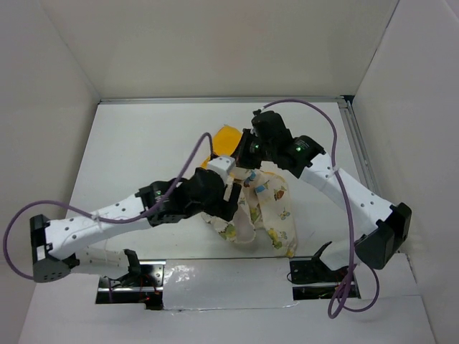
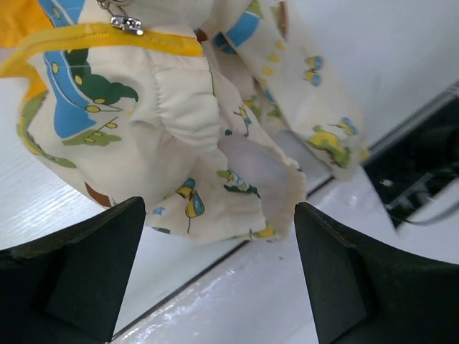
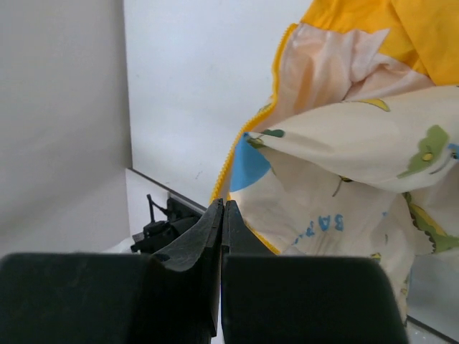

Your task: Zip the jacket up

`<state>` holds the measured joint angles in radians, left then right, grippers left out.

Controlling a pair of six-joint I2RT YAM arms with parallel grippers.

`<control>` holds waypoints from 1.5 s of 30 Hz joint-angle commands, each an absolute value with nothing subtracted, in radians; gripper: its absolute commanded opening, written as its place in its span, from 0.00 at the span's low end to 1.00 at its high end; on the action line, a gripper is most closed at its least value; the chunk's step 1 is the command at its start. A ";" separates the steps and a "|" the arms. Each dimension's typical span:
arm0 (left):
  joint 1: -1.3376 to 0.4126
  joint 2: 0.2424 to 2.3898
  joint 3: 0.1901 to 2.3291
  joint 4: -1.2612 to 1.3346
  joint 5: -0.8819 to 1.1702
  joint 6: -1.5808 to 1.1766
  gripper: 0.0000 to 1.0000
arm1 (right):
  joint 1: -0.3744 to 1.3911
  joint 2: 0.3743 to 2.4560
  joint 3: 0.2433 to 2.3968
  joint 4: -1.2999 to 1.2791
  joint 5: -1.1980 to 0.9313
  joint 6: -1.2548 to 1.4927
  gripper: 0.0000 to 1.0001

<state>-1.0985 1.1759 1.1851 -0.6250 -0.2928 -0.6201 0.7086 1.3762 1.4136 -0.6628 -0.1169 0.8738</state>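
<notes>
The jacket (image 1: pixel 269 204) sits at the centre of the top view, bunched and partly lifted off the white worktop (image 1: pixel 143 150), with its yellow hood (image 1: pixel 226 140) towards the upper middle. The right gripper (image 3: pixel 222 208) has its fingers clenched on the jacket's yellow zip edge. The left gripper (image 2: pixel 219 208) has its fingers (image 2: pixel 100 265) released and spread wide below the hanging fabric. The zip pull (image 2: pixel 125 25) shows at upper left of the left wrist view.

Centre of the table (image 1: pixel 143 143) is occupied by the jacket (image 1: pixel 269 208), hung from the right gripper (image 3: pixel 222 204), which is pinched on its yellow edge. The left gripper (image 2: pixel 219 208) is spread wide just beside it. Bare tabletop is seen far, left and right, hemmed by white walls (image 1: pixel 57 86). The near edge is blocked by the arm bases (image 1: pixel 387 240).
</notes>
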 commanded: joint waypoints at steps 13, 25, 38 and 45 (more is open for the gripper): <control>-1.207 1.401 1.390 -0.875 -0.856 -0.775 0.94 | 0.658 1.388 1.466 -0.707 -0.190 0.868 0.00; -1.220 1.249 1.186 -0.273 -0.607 -0.316 0.99 | 0.655 1.393 1.448 -0.670 -0.247 0.877 0.00; -1.221 1.301 1.183 -0.304 -0.742 -0.285 0.90 | 0.641 1.373 1.437 -0.670 -0.264 0.879 0.00; -1.220 1.315 1.173 -0.343 -0.818 -0.290 0.84 | 0.634 1.368 1.430 -0.663 -0.279 0.887 0.00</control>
<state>-1.2156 1.3178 1.1702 -0.3420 -0.7559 -0.2905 0.6426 1.4071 1.4204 -0.6907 -0.2581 0.8749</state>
